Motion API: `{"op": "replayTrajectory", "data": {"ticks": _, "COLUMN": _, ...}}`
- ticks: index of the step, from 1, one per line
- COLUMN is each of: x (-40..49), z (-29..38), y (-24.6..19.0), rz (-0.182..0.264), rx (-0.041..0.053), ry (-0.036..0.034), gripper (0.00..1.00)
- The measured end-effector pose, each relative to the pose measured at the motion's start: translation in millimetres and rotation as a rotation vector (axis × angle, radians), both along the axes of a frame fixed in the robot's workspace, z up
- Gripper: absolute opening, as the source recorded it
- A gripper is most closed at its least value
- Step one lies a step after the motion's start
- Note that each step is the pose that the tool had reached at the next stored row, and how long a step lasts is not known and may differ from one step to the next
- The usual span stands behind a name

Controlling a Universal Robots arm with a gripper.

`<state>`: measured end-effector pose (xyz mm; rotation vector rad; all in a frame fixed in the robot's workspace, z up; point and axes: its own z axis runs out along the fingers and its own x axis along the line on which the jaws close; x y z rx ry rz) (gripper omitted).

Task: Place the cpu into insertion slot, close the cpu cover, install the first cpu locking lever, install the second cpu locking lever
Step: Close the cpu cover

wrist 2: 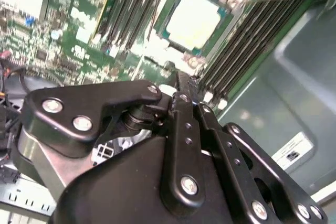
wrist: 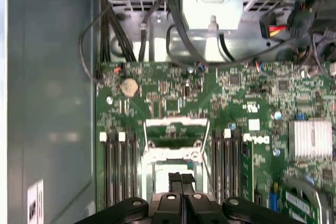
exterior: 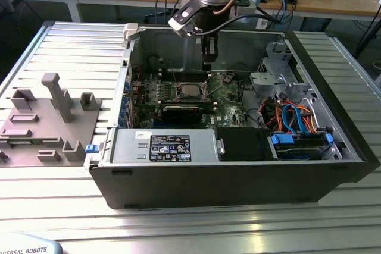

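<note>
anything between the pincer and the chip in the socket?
Nothing visible. In the second wrist view the pincer hangs shut above the green board, and the chip lies bare in its socket just beyond it. The memory slots run along either side, not across the path.

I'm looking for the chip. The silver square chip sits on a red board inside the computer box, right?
Not quite: the board is green, not red. The exterior view shows the cpu sitting on it inside the computer box.
</note>
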<state>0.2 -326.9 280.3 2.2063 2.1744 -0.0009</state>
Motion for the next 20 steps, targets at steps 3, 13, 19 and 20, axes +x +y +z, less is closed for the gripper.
{"op": "replayTrajectory", "data": {"ticks": 3, "x": 14.6, "z": -0.4, "y": 0.1, "rz": 0.000, "rx": 0.0000, "ry": 0.0027, "gripper": 0.11}}
{"op": "replayTrajectory", "data": {"ticks": 13, "x": 46.6, "z": -6.8, "y": 0.1, "rz": 0.000, "rx": 0.0000, "ry": 0.0115, "gripper": 0.11}}
{"op": "replayTrajectory", "data": {"ticks": 19, "x": 67.1, "z": -18.6, "y": 0.1, "rz": 0.000, "rx": 0.0000, "ry": 0.0173, "gripper": 0.11}}
{"op": "replayTrajectory", "data": {"ticks": 20, "x": 67.6, "z": -20.9, "y": 0.1, "rz": 0.000, "rx": 0.0001, "ry": 0.0175, "gripper": 0.11}}
